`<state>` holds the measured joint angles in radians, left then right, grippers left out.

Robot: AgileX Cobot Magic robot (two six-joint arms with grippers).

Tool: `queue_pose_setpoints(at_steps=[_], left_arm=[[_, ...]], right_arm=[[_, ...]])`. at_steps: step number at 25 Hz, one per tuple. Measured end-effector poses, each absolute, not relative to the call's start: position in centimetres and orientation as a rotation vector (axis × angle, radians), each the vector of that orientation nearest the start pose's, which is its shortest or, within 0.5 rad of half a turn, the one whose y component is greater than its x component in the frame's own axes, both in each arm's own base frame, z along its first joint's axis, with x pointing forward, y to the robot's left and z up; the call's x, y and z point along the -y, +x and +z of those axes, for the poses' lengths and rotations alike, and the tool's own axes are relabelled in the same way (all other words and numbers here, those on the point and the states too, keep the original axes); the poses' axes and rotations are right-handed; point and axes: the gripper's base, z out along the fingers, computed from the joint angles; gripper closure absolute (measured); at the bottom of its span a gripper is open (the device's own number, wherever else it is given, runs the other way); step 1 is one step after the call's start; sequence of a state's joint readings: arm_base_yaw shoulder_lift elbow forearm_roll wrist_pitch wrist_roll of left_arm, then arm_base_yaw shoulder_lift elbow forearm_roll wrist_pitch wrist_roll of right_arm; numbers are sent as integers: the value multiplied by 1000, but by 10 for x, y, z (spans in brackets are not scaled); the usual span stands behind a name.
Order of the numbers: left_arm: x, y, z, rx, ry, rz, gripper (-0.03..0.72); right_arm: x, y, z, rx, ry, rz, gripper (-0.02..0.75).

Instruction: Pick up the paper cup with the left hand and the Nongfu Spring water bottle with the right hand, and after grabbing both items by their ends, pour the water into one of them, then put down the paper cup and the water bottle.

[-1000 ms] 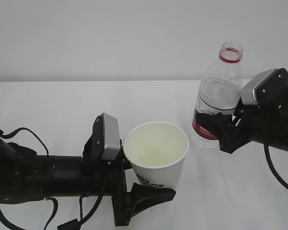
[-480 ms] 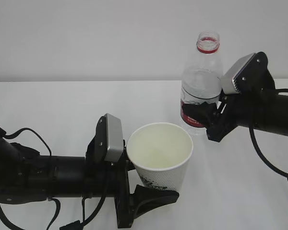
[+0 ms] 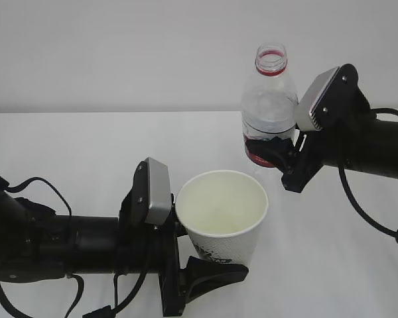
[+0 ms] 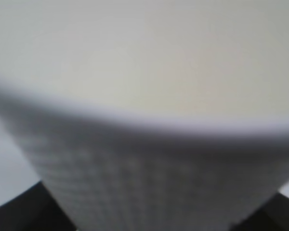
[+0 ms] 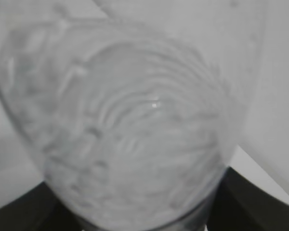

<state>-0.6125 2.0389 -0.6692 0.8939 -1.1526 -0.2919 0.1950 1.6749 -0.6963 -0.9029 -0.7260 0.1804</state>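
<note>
No readable text on the paper cup [image 3: 220,218] or bottle label [image 3: 257,156]

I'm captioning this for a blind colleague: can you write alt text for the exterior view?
A black right gripper holds an uncapped clear plastic bottle with a red label upright, up and right of a white paper cup held open-side-up by the black left gripper over a white table.
</note>
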Motion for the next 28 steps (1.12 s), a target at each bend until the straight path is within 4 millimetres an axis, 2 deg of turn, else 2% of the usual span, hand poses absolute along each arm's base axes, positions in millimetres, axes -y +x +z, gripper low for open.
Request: queue_pose_setpoints(at_steps=[16, 28], left_arm=[[234, 220, 103, -1493, 1226, -1045, 130], [239, 214, 103, -1481, 1249, -1061, 130]], right_arm=[[-110, 302, 197, -1444, -1169, 168, 256], [-111, 302, 197, -1402, -1217, 122, 256]])
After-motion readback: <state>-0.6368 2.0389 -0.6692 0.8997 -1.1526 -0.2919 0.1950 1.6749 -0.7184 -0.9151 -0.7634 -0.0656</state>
